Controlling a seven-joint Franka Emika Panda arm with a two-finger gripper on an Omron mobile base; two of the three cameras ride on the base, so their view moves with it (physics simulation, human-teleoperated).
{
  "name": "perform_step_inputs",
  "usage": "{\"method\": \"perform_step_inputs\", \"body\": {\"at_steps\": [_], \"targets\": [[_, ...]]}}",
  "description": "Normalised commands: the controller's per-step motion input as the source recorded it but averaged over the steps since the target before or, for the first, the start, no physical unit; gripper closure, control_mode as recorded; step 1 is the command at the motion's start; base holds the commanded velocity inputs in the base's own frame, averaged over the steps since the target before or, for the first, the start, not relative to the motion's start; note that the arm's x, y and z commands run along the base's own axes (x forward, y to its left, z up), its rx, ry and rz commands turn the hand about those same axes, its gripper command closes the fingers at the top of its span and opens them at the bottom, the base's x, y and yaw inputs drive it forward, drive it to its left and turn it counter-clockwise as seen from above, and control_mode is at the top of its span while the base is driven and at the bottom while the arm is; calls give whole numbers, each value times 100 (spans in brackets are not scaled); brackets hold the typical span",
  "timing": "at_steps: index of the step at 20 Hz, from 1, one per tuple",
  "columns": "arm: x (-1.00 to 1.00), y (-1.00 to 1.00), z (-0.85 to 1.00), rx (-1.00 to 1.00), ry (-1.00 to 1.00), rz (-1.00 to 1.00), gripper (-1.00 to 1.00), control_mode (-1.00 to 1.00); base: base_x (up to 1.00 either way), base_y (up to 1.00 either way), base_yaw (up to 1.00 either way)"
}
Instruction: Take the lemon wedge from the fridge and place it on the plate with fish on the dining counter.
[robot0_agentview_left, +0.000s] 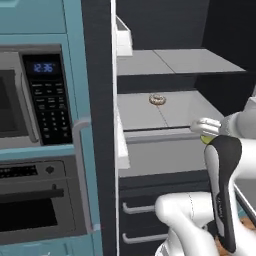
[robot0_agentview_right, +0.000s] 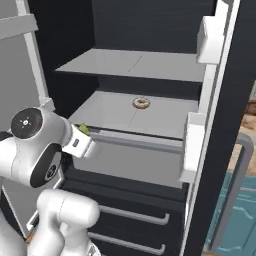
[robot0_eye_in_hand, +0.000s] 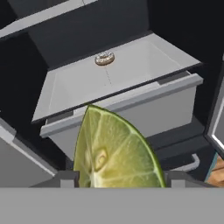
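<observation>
The fridge (robot0_agentview_right: 150, 65) is standing open, its grey shelf (robot0_agentview_left: 165, 112) carrying a tan ring-shaped food (robot0_eye_in_hand: 104, 57) near the back. In front of the shelf's edge, in free space, the gripper (robot0_eye_in_hand: 116, 177) is pinching the lemon wedge (robot0_eye_in_hand: 114, 151).

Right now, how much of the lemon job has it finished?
About half, it seems. The fridge is open, and the lemon wedge sits gripped in the claw, out in front of the shelf where a ring-shaped snack remains. Left: carrying it to the fish plate.
</observation>
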Motion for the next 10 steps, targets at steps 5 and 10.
{"method": "perform_step_inputs", "body": {"at_steps": [5, 10], "targets": [[0, 0, 0, 0, 0, 0, 100, 100, -93, -23, 57], [0, 0, 0, 0, 0, 0, 100, 100, -71, -1, 71]]}}
